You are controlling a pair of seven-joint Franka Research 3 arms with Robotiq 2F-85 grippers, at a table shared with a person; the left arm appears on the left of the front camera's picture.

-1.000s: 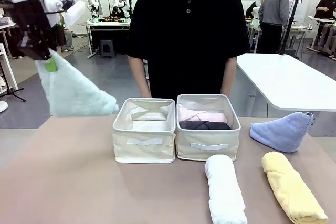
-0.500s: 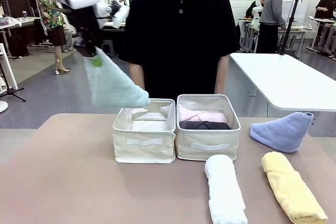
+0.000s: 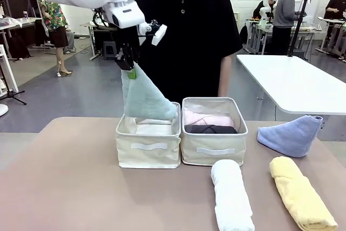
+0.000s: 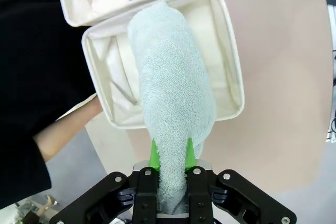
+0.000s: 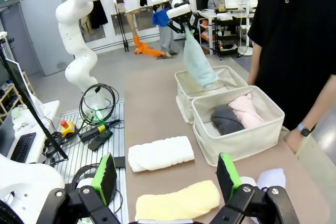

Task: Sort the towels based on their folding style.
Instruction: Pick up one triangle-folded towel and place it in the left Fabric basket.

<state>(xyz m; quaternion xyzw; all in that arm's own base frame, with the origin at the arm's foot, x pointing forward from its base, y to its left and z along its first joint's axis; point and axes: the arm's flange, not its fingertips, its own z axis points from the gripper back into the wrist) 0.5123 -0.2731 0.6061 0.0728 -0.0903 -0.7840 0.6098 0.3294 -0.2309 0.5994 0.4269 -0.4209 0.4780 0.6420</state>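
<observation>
My left gripper (image 3: 128,64) is shut on the tip of the pale green cone-folded towel (image 3: 145,98), which hangs over the left cream bin (image 3: 148,145), its lower end at the bin's rim. From the left wrist, the towel (image 4: 173,82) runs down from my left gripper (image 4: 170,157) into that bin (image 4: 233,82). The right bin (image 3: 214,150) holds a pink roll (image 3: 208,119) and a dark grey roll (image 3: 211,129). A white roll (image 3: 231,196), a yellow roll (image 3: 300,193) and a light blue cone towel (image 3: 292,133) lie on the table. My right gripper (image 5: 167,176) is open off to the right of the white roll (image 5: 160,153) and the yellow roll (image 5: 178,200).
A person in a black shirt (image 3: 186,36) stands right behind the two bins, with a forearm (image 4: 65,129) close to the left bin's far side. The brown table (image 3: 65,187) has bare room at its left and front. A white table (image 3: 292,82) stands at the far right.
My left arm has carried the pale green towel rightward from above the table's left edge to over the left bin. The other towels and the right gripper have not moved.
</observation>
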